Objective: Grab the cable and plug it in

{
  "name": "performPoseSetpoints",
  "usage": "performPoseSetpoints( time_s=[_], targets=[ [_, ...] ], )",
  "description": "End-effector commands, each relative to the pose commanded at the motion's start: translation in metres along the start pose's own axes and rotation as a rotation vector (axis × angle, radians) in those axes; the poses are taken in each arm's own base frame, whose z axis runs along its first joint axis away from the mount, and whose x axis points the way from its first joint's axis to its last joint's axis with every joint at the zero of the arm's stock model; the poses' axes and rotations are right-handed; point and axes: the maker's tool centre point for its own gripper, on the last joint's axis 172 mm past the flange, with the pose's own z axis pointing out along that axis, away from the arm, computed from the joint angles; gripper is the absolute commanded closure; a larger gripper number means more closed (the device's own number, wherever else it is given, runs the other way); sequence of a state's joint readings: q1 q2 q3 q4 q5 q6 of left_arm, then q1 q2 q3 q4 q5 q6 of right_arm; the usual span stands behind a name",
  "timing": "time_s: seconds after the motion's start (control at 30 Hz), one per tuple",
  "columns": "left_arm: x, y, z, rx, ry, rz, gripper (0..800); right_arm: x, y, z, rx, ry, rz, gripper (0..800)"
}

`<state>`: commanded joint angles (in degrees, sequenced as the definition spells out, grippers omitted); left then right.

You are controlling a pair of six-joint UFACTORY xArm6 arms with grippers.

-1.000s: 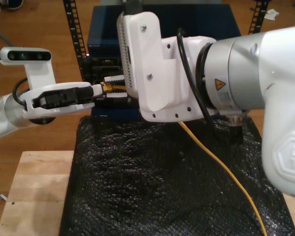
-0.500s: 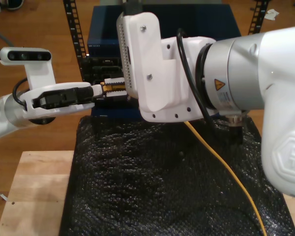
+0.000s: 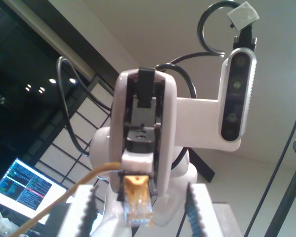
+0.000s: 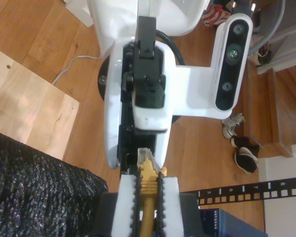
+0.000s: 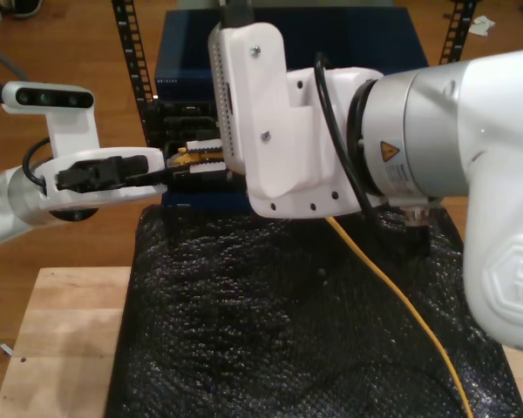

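Cable plug clamped in my second tool, facing my first tool.
My second tool [image 4: 147, 181] grips the cable [image 4: 148, 185] just behind its plug [image 3: 140, 213]. My first tool [image 3: 139, 200] stands wide, one jaw either side of the plug. In the exterior view the cable trails toward five o'clock over the black mat [image 5: 270, 331].

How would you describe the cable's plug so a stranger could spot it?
Start at the black padded mat; a thin yellow-orange cable climbs across it and under the big white arm. Its end is the plug: small, clear-yellowish, held in my second tool, unlike the thick black arm cables.
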<state>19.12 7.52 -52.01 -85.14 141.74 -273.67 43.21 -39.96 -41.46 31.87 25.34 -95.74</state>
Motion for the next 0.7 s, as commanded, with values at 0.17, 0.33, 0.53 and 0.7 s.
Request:
performPoseSetpoints(
  time_s=[0.17,0.33,0.53,0.7],
  targets=[
    [0.000,-0.002,0.000,0.006,-0.001,0.002,185,0.001,0.003,-0.001,-0.003,0.000,0.061,798],
    [0.001,-0.003,-0.001,0.016,-0.002,0.009,80,0.002,0.010,-0.004,-0.016,0.000,0.096,798],
    [0.002,-0.003,0.000,0.022,-0.008,0.012,48,-0.010,0.021,-0.002,-0.026,-0.022,0.118,798],
    [0.010,-0.017,-0.006,0.110,-0.024,0.044,8,-0.032,0.035,-0.008,-0.058,-0.059,0.176,799]
  ],
)
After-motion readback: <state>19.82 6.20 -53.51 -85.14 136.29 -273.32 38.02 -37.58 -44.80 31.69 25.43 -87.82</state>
